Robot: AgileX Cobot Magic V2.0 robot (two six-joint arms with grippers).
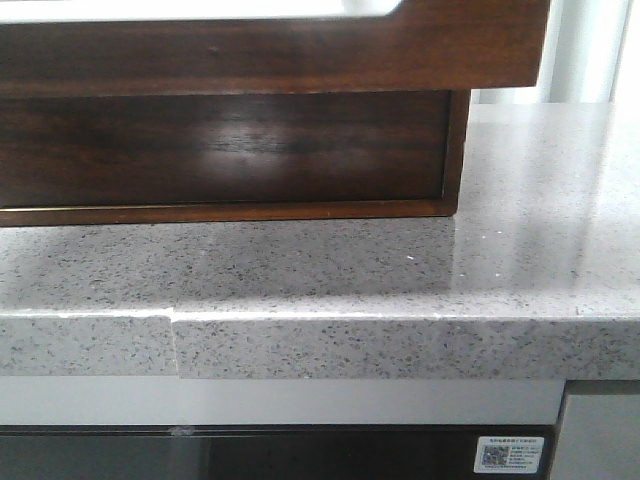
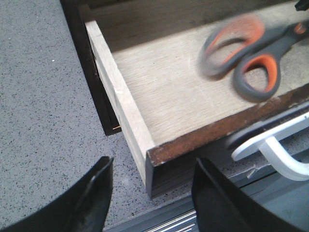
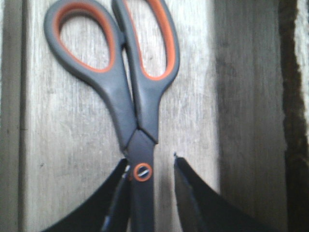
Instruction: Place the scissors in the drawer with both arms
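The scissors (image 3: 137,121), grey with orange-lined handle loops, are over the pale floor of the open drawer (image 2: 126,104), blurred in the left wrist view; whether they rest on the floor or hang just above it cannot be told. The right gripper (image 3: 152,169) straddles the blades by the pivot screw, 1 finger against the blade and the other standing slightly apart, so the grasp looks loosened or just releasing. The left gripper (image 2: 152,186) is spread wide and holds nothing, beside the drawer's front corner. The drawer projects over the front edge of the speckled countertop (image 1: 300,270).

Judgement: the step is depositing. The right arm should open fully, lift straight clear, and only then should the left push the front shut squarely.
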